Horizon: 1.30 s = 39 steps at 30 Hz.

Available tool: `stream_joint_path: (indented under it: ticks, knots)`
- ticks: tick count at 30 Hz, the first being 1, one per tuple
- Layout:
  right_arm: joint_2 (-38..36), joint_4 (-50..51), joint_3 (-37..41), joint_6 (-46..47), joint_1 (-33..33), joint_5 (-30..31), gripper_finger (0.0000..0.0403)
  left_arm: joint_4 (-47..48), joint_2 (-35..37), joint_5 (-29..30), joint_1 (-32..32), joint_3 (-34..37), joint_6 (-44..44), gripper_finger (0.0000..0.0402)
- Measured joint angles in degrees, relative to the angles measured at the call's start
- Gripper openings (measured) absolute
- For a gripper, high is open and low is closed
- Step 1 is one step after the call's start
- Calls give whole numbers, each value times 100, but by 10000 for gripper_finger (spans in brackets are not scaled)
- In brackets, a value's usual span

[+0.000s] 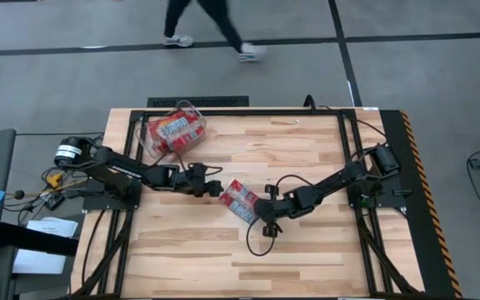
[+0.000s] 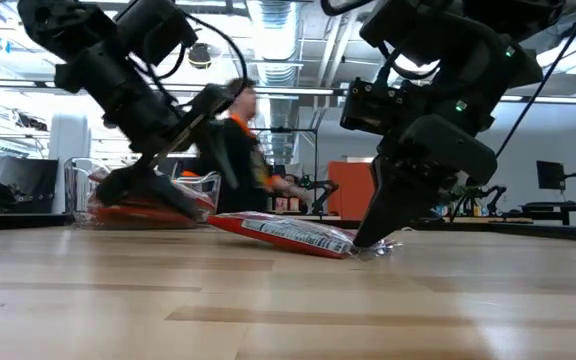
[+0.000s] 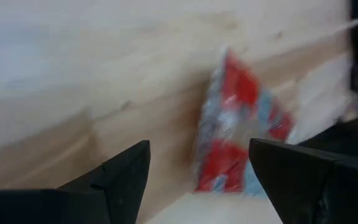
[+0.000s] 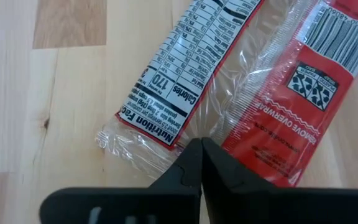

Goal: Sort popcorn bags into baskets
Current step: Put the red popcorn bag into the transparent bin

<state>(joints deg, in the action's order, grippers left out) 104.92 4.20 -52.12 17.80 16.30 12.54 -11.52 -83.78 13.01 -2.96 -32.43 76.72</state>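
Observation:
One red popcorn bag (image 1: 242, 200) lies on the wood table near its middle, back side up, with a white nutrition panel (image 4: 185, 74) and a barcode. My right gripper (image 1: 267, 223) stands at the bag's near end, fingers shut and pointing down. My left gripper (image 1: 217, 188) is open just left of the bag's far end, and the bag shows between its fingers (image 3: 238, 130) without touching them. The clear bin (image 1: 173, 129) stands at the table's far left with several red bags inside. My right gripper has its shut fingertips (image 4: 201, 155) on the bag's clear wrap (image 4: 194, 127), between the nutrition panel and the red panel, near the bag's near end. It comes from above, slanting down. The fingertips hide whether a fold of wrap is pinched. The bag's near end (image 2: 353, 248) lies on the table.
A person (image 1: 215, 25) walks on the floor beyond the table's far edge and also shows in the low view (image 2: 238, 140). A black cable (image 1: 261, 246) on my right arm loops above the table near my right gripper. Bare wood lies toward the near edge and the far right.

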Motion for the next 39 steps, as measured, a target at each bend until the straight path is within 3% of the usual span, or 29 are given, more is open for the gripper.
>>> stream_joint_path:
  ticks: [6, 12, 16, 20, 24, 29, 34, 39]
  knots:
    - [2, 31, 2, -166, -31, -29, 15, -1070, -771, -454, -2, 5, -11, 263]
    - [7, 76, 4, -250, -31, -29, 28, -2171, -1576, -583, -2, -75, 169, 263]
    - [9, 71, 7, -333, -31, -33, 24, -2313, -1911, -833, -2, -426, -20, 254]
    - [9, 51, 7, -375, -31, -44, 15, -2096, -2129, -978, -2, -844, -197, 212]
    - [-20, 87, 10, -336, -31, -44, 22, -1537, -2117, -981, -2, -1090, -290, 135]
    - [-509, 717, 31, -315, 17, -99, 40, -1896, -2090, -1093, -2, -1256, 39, 19]
    - [-1614, 1637, 22, -315, 30, -65, 35, -2467, -1793, -1087, 94, -1498, 199, 14]
    - [-2833, 2088, 18, -268, 56, 279, 18, -1618, -519, -620, 491, -1504, -376, 9]
